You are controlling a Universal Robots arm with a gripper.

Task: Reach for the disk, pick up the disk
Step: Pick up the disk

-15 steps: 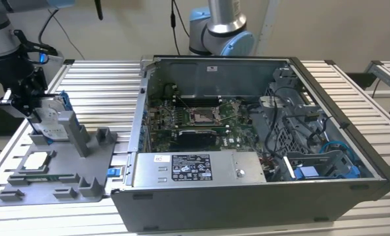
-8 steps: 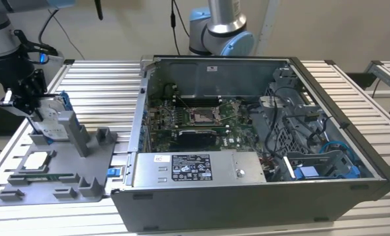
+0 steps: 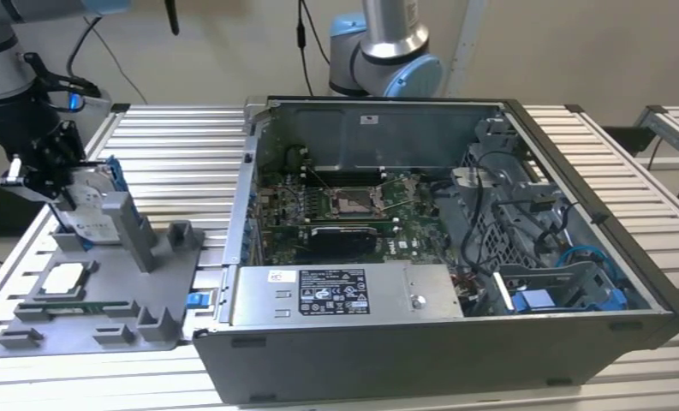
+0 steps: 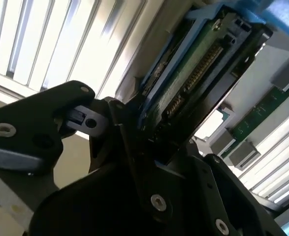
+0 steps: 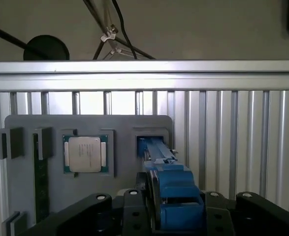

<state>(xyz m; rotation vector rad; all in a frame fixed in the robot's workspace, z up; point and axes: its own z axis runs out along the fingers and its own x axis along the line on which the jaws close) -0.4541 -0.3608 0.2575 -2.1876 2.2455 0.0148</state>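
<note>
**Exterior view, from its left to its right.** At the exterior view's far left the arm (image 3: 2,86) reaches down over the slatted desk (image 3: 179,145). Its pincer (image 3: 62,184) meets the disk (image 3: 90,214) at the disk's upper edge. The disk stands on edge at the far left corner of the grey tray (image 3: 145,291), beside an upright grey block. The tray's slot presumably keeps it vertical so that both flat faces stay open to a grasp from above. The disk has not left the slot. Nearer on the tray, the chip (image 3: 65,278) lies flat in its own square recess, well apart from the disk. To the tray's right sits the opened case (image 3: 431,342), with its board and cables exposed. One wall of the case is just beside the tray.

**Both wrist views.** In the first wrist view the disk's blue-framed edge (image 5: 171,196) runs between the black fingers (image 5: 132,209), one on each face. By this showing the pincer is clamped on the disk. The second wrist view shows the disk's green circuit face and connector row (image 4: 193,83) emerging from between the fingers. A grip across the thin dimension suits a flat part stored on edge.
</note>
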